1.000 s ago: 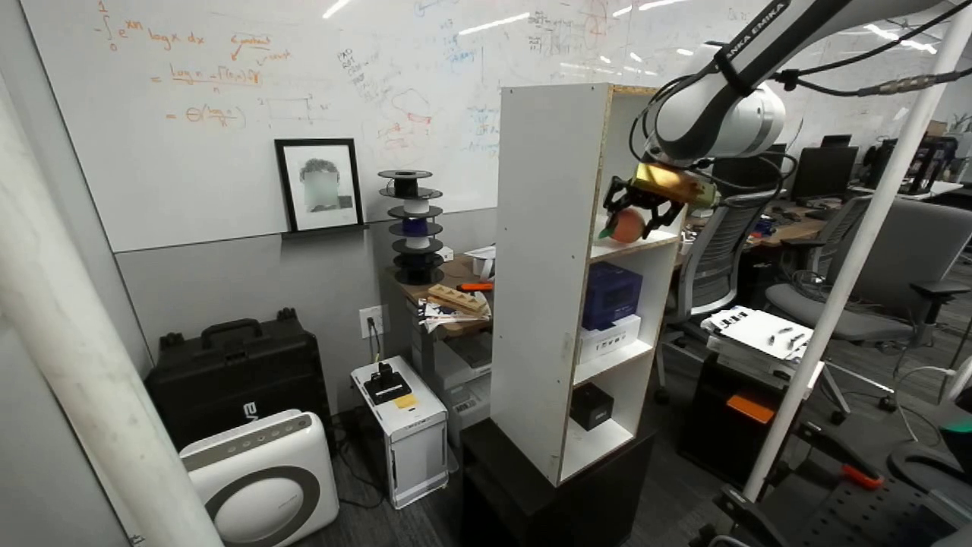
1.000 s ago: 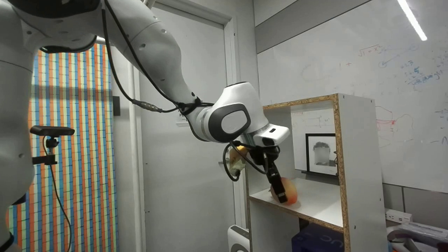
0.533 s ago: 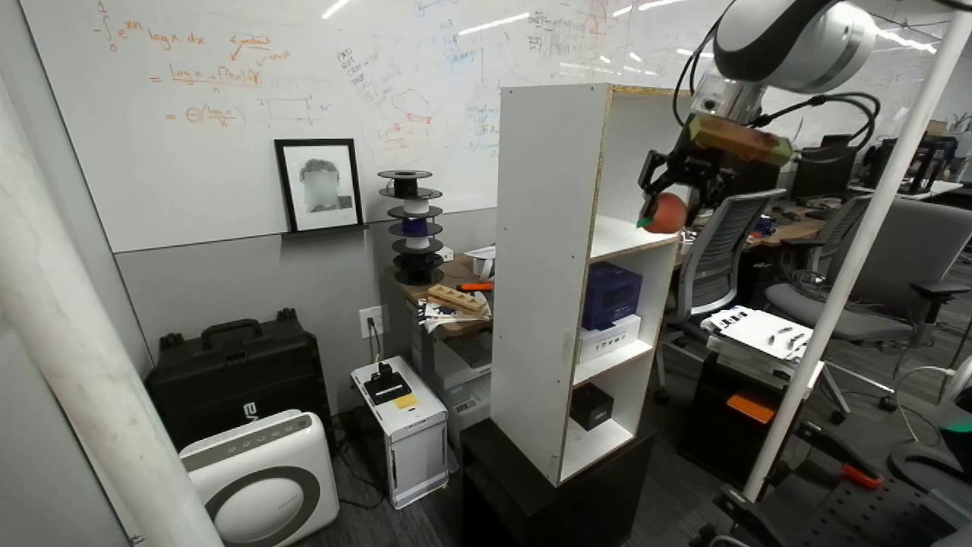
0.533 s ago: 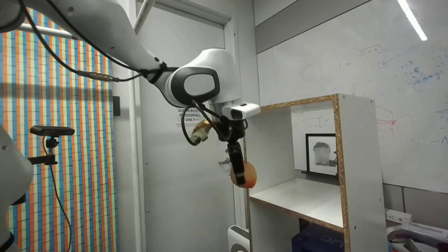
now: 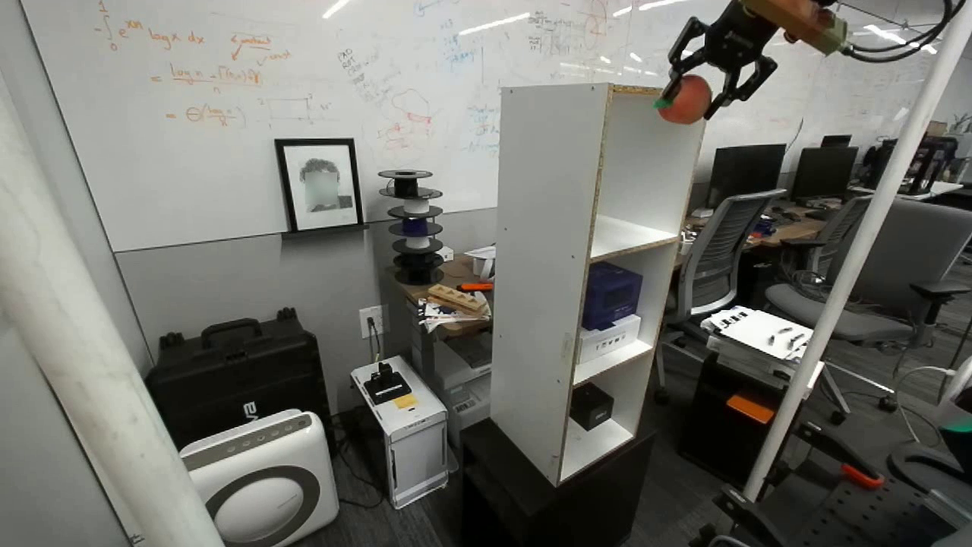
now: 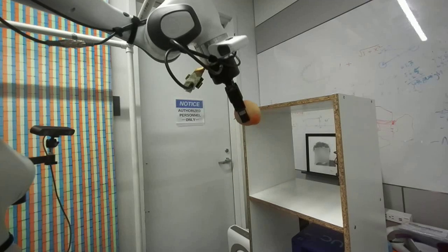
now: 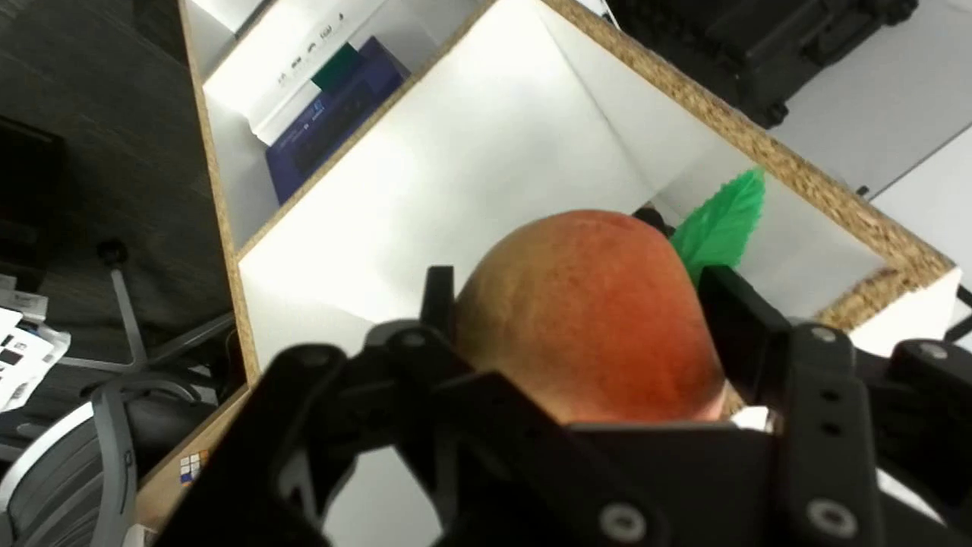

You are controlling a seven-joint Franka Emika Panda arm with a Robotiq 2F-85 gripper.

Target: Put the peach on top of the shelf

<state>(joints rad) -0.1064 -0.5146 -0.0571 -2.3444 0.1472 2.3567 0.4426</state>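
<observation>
Two black, bolted, many-jointed fingers (image 7: 748, 334) press the peach (image 7: 592, 319) from opposite sides, parted just as far as the fruit is wide; the gripper (image 5: 689, 102) has it pinched in the air. In the wrist view the peach is a plump dome with matte skin, sandy tan on the left running into mottled orange-red on the right. A green leaf (image 7: 725, 220), finely toothed and pointed, juts from its upper right beside a fingertip.

At the upper right of an exterior view the peach overlaps the top corner of the shelf (image 5: 548, 266); in both exterior views it appears about level with the upper edge, and whether it touches there I cannot tell. The shelf is tall and narrow, its panels smooth white, its cut edges raw speckled chipboard. The middle compartment holds a blue box (image 5: 611, 294) resting on a white box (image 5: 610, 339); the lowest holds a black box (image 5: 591, 406), above a dark base (image 5: 592, 501).

Farther out, a glossy whiteboard (image 5: 228, 167) with handwriting fills the upper left of an exterior view, a black-framed portrait (image 5: 319, 186) standing before it and stacked round spools (image 5: 415, 228) near. In an exterior view a grey door (image 6: 185, 164) with a printed sign (image 6: 190, 111) stands left of centre.
</observation>
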